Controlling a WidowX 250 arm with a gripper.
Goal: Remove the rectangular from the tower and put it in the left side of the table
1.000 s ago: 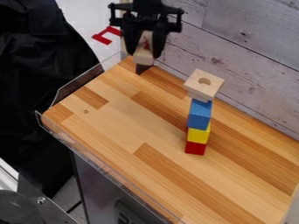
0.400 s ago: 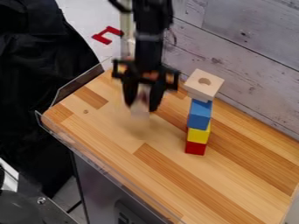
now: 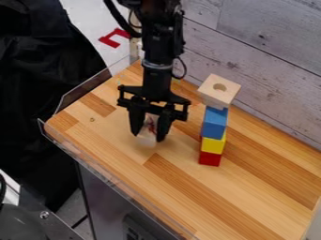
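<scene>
The tower [image 3: 214,123] shows beige, blue, yellow and red. A pale block [image 3: 148,135] bears reddish marks; the surface [image 3: 106,136] is striped honey-brown.

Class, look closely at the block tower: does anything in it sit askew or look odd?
Yes. The pale wooden block with a round hole, at the top, sits turned relative to the blue block and juts out past it, so it looks precariously placed. The yellow block and red block lie beneath.

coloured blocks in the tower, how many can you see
3: the blue block under the pale wood, the yellow block below it, and the red block at the bottom. Others may be hidden behind.
</scene>
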